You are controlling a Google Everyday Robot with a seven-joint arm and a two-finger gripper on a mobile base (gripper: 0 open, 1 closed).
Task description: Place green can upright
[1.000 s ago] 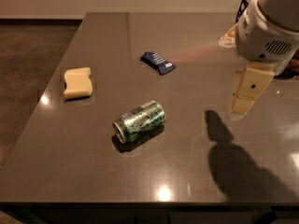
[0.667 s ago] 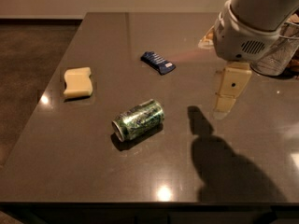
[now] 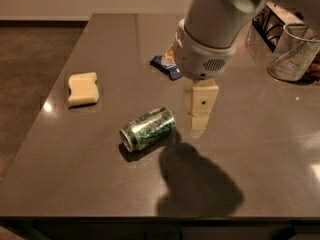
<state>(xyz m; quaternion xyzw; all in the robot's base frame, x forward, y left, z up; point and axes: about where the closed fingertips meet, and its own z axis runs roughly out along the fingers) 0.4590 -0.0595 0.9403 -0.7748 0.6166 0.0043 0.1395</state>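
Observation:
The green can (image 3: pixel 148 129) lies on its side on the dark grey table (image 3: pixel 75 149), near the middle, with its silver end towards the front left. My gripper (image 3: pixel 199 123) hangs from the big white arm just right of the can, pointing down and a little above the tabletop. It holds nothing and stands apart from the can. Its shadow falls on the table in front of the can.
A yellow sponge (image 3: pixel 83 88) lies at the left. A dark blue snack wrapper (image 3: pixel 165 67) lies behind the can, partly hidden by the arm. A silver wire-mesh cup (image 3: pixel 295 54) and a black wire rack (image 3: pixel 272 24) stand at the back right.
The arm and gripper have moved left across the table, from the right side to right beside the can. The can has not moved.

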